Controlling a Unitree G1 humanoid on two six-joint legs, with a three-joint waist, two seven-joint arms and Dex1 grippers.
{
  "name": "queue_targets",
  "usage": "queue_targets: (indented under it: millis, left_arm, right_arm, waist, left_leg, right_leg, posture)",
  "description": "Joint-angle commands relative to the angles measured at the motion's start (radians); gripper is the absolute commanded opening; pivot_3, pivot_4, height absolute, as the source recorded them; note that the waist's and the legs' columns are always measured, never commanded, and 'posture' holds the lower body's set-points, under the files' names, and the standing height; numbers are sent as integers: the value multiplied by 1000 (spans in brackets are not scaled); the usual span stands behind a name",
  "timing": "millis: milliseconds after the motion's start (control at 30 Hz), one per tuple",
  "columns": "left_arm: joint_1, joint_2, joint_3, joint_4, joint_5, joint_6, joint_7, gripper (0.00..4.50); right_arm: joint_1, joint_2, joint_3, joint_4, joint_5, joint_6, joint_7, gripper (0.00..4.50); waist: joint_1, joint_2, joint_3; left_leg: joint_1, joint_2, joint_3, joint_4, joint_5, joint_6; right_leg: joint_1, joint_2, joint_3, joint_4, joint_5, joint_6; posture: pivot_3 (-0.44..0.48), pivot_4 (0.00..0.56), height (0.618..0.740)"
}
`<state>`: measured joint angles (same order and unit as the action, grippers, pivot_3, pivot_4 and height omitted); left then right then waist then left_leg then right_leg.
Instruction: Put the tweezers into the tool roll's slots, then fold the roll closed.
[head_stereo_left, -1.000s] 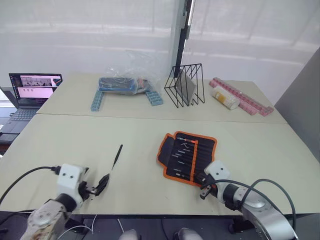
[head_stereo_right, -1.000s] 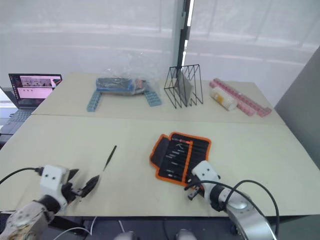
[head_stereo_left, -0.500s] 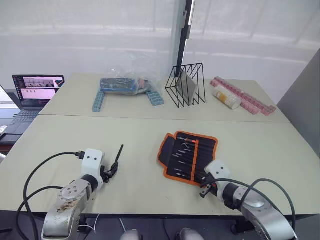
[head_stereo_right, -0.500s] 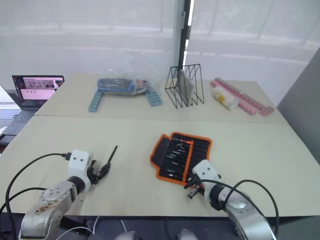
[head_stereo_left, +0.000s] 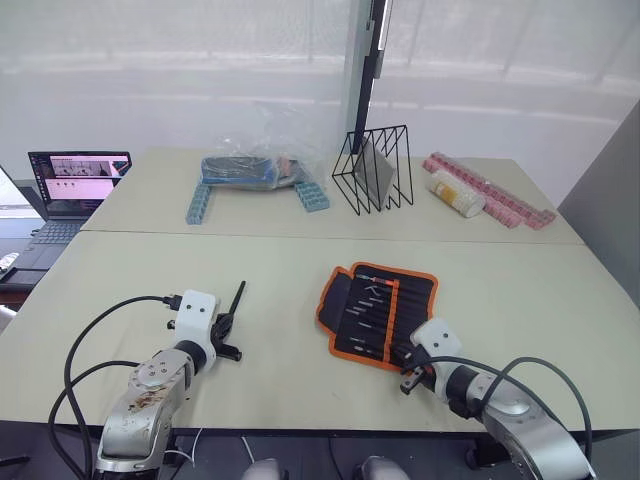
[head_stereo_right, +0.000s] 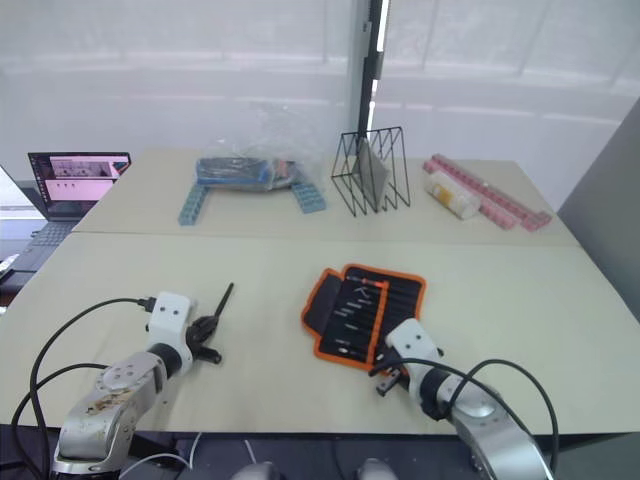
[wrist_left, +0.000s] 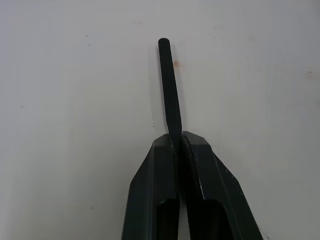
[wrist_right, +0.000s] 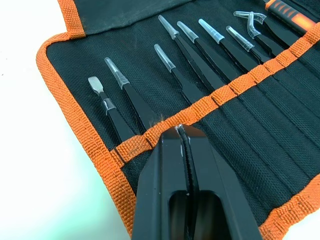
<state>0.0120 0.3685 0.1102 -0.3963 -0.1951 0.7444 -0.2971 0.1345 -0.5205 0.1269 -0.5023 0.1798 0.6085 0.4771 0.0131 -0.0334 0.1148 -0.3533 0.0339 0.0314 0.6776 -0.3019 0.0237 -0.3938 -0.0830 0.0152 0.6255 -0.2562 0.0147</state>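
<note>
One slim black pair of tweezers (head_stereo_left: 238, 298) lies on the beige table, left of centre. My left gripper (head_stereo_left: 226, 326) is shut on its near end, and in the left wrist view the tweezers (wrist_left: 169, 85) stick out straight past the closed fingers (wrist_left: 160, 165). The tool roll (head_stereo_left: 416, 296) lies open right of centre, black with orange trim. Several tweezers (wrist_right: 195, 55) with clear tip caps sit in its slots (wrist_right: 260, 115). My right gripper (wrist_right: 181, 129) is shut, its tips resting on the roll's orange band at the near edge.
At the far left a laptop (head_stereo_left: 76, 180) stands open. Along the back of the table are a clear plastic bag with blue blocks (head_stereo_left: 250, 168), a black wire rack (head_stereo_left: 372, 172) and pink strips (head_stereo_left: 492, 196). A seam (head_stereo_left: 150, 231) joins two tabletops.
My left arm has reached forward to the loose tweezers and its fingers have gone from open to shut on their near end. The right gripper has stayed on the roll.
</note>
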Motion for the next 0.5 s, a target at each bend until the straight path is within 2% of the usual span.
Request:
queue_targets:
  millis: [33, 267, 500]
  left_arm:
    - [13, 5, -19, 6, -14, 10, -24, 53]
    - [21, 15, -16, -4, 5, -11, -17, 53]
    - [26, 124, 7, -32, 28, -90, -74, 53]
  right_arm:
    - [18, 3, 32, 47, -7, 62, -1, 0]
    - [13, 10, 46, 56, -13, 59, -3, 0]
    - [19, 5, 46, 48, -11, 63, 1, 0]
  waist:
    - [-1, 0, 0]
    - [-1, 1, 1]
    - [-4, 1, 1]
  left_leg:
    - [0, 0, 0, 0, 0, 0]
    - [-1, 0, 0, -2, 0, 0]
    - [-6, 0, 0, -5, 0, 0]
  right_leg:
    - [0, 0, 0, 0, 0, 0]
    - [-1, -2, 0, -1, 0, 0]
    - [-10, -3, 0, -1, 0, 0]
  posture:
    - [0, 150, 725]
    - [0, 150, 725]
    - [0, 150, 725]
